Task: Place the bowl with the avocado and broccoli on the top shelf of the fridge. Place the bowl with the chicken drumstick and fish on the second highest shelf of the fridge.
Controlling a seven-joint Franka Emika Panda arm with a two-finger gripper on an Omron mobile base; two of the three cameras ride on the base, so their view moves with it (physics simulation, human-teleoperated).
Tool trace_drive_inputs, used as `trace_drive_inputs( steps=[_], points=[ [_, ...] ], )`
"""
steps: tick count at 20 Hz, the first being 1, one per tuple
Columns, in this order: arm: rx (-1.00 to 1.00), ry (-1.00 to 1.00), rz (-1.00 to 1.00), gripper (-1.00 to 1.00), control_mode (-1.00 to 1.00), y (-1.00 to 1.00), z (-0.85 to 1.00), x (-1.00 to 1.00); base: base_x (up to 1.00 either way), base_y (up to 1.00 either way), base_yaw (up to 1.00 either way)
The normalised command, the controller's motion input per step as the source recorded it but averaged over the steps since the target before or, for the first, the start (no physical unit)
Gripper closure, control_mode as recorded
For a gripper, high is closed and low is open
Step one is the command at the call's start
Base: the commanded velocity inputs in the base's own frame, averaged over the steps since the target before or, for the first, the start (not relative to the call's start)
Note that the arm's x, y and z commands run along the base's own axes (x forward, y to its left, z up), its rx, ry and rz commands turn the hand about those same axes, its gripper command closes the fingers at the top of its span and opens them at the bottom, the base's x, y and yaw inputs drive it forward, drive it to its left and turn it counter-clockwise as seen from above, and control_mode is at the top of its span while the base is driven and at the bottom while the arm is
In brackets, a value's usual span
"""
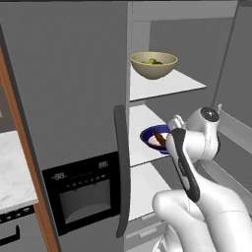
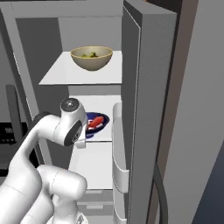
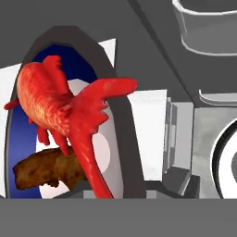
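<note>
You have two bowls in the open fridge. The beige bowl (image 1: 153,65) sits on the top shelf (image 1: 165,86), above the hand, with green food inside; the broccoli (image 2: 92,55) shows as a small bright clump among it. One level down, the blue bowl (image 1: 153,140) is held tilted in the gripper, off the second shelf (image 2: 103,107), right in front of the hand, which reaches in at that height.

From the left base view you see the brown drumstick (image 1: 159,138) lying in the blue bowl's white inside, with the arm's wrist covering the bowl's right part. From the right base view you get the red fish (image 2: 96,122) instead, lying across the bowl just beside the wrist. The hand view puts both close before you: the fish (image 3: 65,115) over the drumstick (image 3: 46,169), the bowl's dark rim arching round them.

The gripper itself is hidden behind the wrist in both base views, and its fingertips do not stand out in the hand view. You cannot tell how far it is open.
</note>
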Motion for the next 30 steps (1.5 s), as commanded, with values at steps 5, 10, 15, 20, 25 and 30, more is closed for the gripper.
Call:
trace_drive_inputs(
  steps=[5,10,15,20,25,30],
  points=[
    [0.00,0.00,-0.05,1.00,-1.00,0.00,-0.31,0.78,0.00,0.00,0.00],
    [0.00,0.00,-0.02,1.00,-1.00,0.00,-0.08,0.73,0.00,0.00,0.00],
    [0.00,0.00,0.00,1.00,-1.00,0.00,-0.02,0.71,0.00,0.00,0.00],
    [0.00,0.00,0.00,1.00,-1.00,0.00,-0.04,0.72,0.00,0.00,0.00],
    [0.00,-0.01,0.00,-1.00,-1.00,0.00,0.00,0.53,0.00,0.00,0.00],
    [0.00,0.00,-0.01,-1.00,-1.00,0.00,0.00,0.12,0.00,0.00,0.00]
  ],
)
